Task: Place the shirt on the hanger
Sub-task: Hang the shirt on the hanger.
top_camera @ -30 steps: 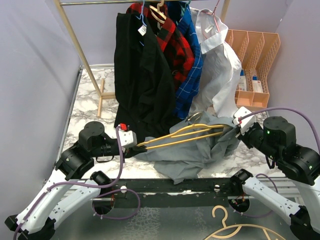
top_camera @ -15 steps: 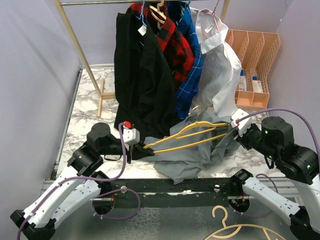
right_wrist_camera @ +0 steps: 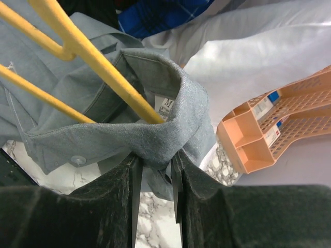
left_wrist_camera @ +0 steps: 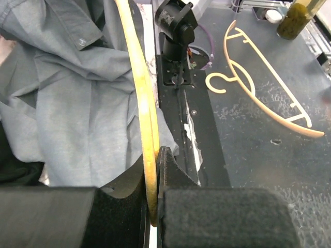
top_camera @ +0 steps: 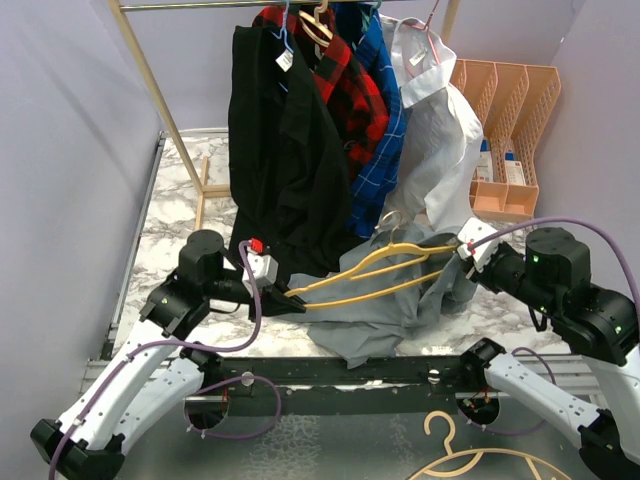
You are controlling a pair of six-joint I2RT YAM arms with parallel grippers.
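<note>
Inside left pincer (left_wrist_camera: 152, 173), hanger (left_wrist_camera: 135, 77) sits clamped.

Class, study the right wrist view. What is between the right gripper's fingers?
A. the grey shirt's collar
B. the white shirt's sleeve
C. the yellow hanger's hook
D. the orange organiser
A: the right gripper is opening around a fold of the grey shirt at its collar, while the yellow hanger runs into the collar above it.
</note>
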